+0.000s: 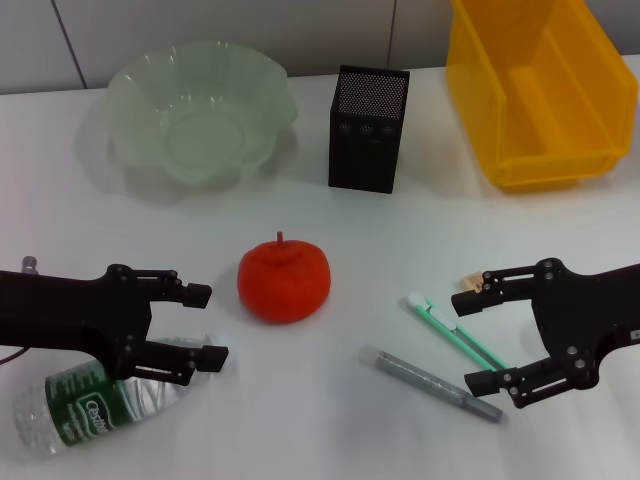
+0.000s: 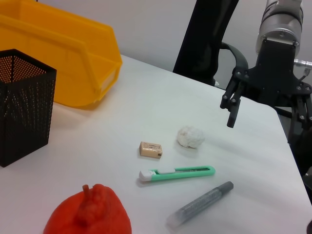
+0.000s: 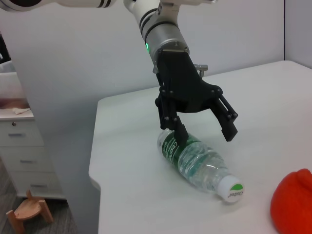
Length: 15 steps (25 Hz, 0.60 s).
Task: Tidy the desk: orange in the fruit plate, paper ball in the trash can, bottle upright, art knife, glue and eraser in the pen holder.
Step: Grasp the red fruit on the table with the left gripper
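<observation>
The orange sits mid-table. The clear bottle with a green label lies on its side at the front left. My left gripper is open and hovers just above its cap end. My right gripper is open over the green art knife and the grey glue stick. The eraser and the white paper ball lie beside the knife. The ball is hidden in the head view. The green fruit plate and the black mesh pen holder stand at the back.
A yellow bin stands at the back right, beside the pen holder. The table's left edge runs well beyond the bottle. Bare white table lies between the orange and the fruit plate.
</observation>
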### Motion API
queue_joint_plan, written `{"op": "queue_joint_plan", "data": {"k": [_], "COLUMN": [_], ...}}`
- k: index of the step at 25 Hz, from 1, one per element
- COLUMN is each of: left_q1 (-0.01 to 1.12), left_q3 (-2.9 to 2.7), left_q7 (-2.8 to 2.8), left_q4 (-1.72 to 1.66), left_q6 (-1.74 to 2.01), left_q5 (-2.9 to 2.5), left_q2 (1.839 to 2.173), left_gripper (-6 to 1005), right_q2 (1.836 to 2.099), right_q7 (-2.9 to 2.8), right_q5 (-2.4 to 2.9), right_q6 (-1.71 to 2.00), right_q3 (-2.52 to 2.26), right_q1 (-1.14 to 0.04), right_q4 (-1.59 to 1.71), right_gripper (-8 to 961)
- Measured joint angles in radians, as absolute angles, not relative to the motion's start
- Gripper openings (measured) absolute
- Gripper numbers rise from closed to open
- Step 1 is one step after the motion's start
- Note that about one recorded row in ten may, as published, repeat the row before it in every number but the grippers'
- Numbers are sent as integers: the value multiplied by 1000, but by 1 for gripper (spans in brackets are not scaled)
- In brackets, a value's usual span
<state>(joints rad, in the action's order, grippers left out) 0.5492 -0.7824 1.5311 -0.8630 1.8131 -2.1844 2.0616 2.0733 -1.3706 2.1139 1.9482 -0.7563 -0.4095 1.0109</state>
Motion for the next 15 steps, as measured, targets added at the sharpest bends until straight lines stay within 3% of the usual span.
{"op": "queue_joint_plan", "data": {"k": [15], "left_q1": [547], "left_q3": [-782], "left_q7": [1546], "left_q4": [-870], "left_q6": [1788], "left_q5": [-2184], "left_q2": [2062], "left_gripper": [811], "right_q2": [2074], "right_q7": [-1375], "right_q5": [2115], "right_q6": [1948], "right_q3": [-753], "right_q1": [-406], "right_q4": [1011], "right_gripper": [810]}}
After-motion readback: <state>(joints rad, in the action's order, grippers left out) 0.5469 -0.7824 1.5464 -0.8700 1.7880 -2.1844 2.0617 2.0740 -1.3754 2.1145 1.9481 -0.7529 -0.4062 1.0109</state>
